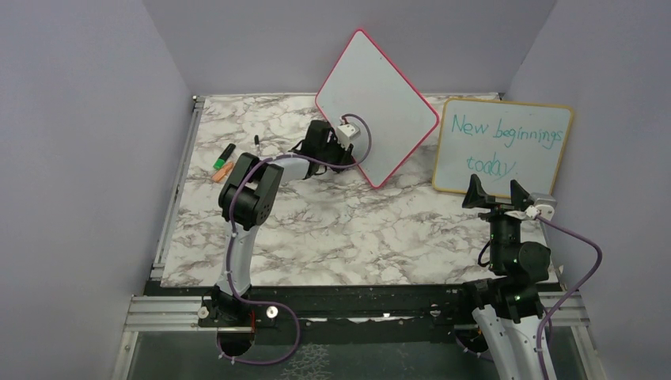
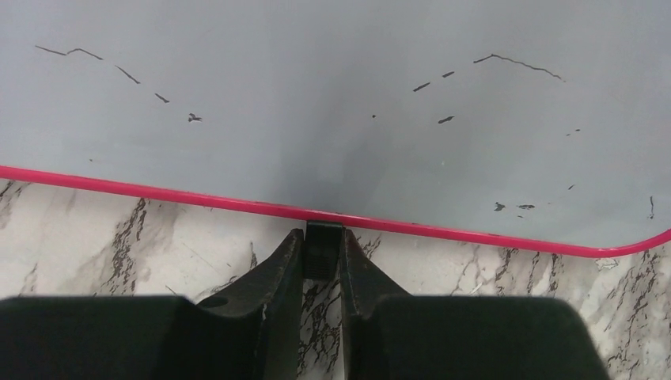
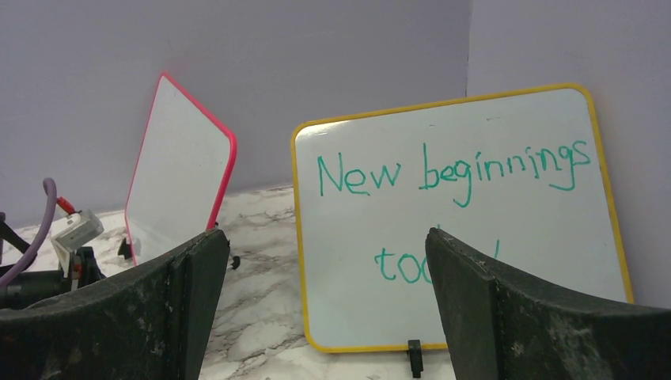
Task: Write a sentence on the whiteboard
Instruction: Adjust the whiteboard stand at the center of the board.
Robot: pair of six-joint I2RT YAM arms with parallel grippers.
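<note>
The jaws of our left gripper (image 2: 323, 236) sit nearly together, pinching the small ribbed black foot (image 2: 324, 257) under the thin pink frame of the whiteboard (image 2: 316, 119), though we cannot quite tell whether the pads are fully seated. Just beyond the jaws spreads that smooth, glossy, round-cornered panel, bare but for black ink flecks and tipped over the marble-patterned table (image 2: 119, 245); so narrow a pinch on so broad a slick sheet could let it pivot or slip. Our right gripper (image 3: 323, 233), well aside, holds its jaws spread wide before the yellow-framed board (image 3: 475, 158).
</note>
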